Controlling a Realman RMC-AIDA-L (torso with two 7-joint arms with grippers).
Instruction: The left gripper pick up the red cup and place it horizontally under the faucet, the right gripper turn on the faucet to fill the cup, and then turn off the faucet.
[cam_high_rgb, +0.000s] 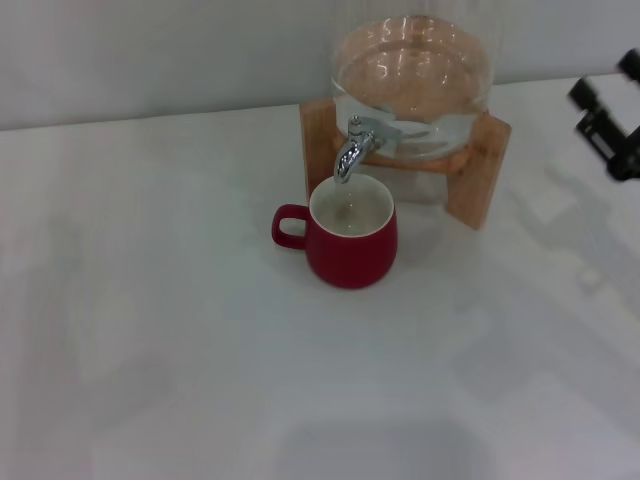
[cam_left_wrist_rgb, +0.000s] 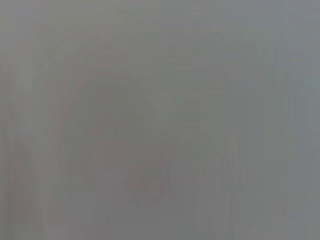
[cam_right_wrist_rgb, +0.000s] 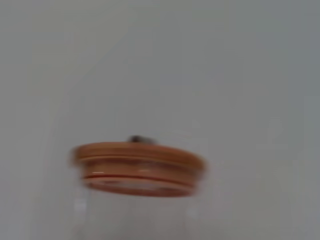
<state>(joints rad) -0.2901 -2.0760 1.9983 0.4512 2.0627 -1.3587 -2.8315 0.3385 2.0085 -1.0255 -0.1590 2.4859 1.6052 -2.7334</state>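
The squat dark-red ceramic cup (cam_high_rgb: 351, 243) with a white inside stands upright on the white table (cam_high_rgb: 180, 380), handle pointing left. Just above it hangs the small shiny chrome faucet (cam_high_rgb: 352, 147), on a round glass jar (cam_high_rgb: 412, 85) in a wooden stand (cam_high_rgb: 478, 175). The black right gripper (cam_high_rgb: 606, 118) hovers far right; I cannot tell if it is open. The jar's orange lid (cam_right_wrist_rgb: 139, 167) shows in the right wrist view.

soft even light, glare on the glass jar (cam_high_rgb: 412, 85) — left wrist view blank grey, right wrist view blurred
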